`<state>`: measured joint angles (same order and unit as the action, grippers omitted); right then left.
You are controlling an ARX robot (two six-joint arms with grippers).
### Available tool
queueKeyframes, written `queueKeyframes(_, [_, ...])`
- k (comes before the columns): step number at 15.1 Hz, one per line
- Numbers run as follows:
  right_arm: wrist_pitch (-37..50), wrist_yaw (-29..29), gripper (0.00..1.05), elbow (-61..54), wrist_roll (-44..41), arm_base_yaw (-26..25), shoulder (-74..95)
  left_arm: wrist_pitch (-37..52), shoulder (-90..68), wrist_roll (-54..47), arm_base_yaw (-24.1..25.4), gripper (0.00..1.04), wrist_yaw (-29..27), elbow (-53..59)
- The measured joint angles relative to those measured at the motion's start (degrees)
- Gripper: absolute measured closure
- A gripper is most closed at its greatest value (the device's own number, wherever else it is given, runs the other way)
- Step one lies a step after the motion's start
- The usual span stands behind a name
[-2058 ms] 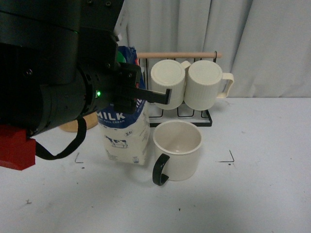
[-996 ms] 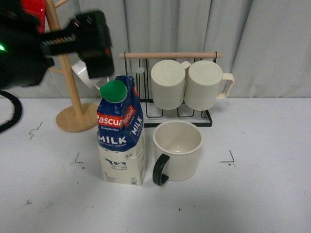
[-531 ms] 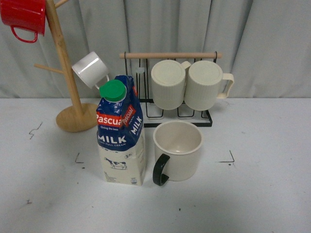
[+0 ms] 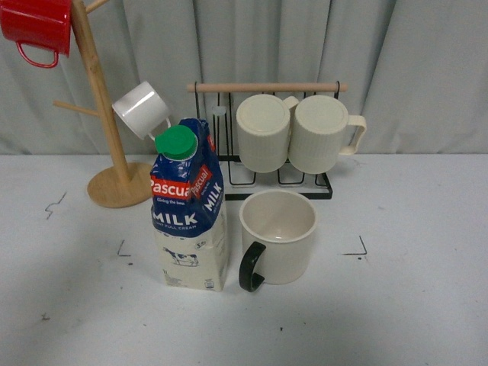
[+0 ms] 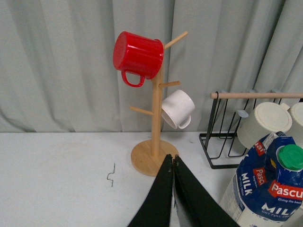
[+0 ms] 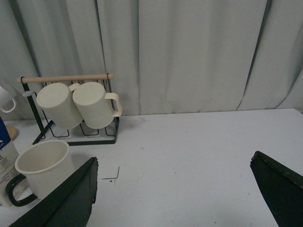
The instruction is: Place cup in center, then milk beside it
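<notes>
In the front view, milk (image 4: 188, 210) stands beside cup (image 4: 277, 236); pincers unseen

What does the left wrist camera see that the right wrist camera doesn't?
Only the left wrist view shows the shiny red metal mug on the wooden mug tree, the milk carton's round green cap, and the left claw, shut. Only the right wrist view shows the wide cream cup with the black handle and the right claw, spread open. Both show the blue milk carton, the black wire rack with ribbed cream mugs, the small white mug and the grey curtain.
</notes>
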<state>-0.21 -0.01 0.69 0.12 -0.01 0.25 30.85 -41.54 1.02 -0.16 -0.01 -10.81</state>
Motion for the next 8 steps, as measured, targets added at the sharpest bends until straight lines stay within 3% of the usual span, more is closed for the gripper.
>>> queueKeyframes(8, [0.0, 0.0, 0.06, 0.0, 0.0, 0.0, 0.0, -2.6, 6.8, -0.1, 0.0, 1.03, 0.0, 4.6])
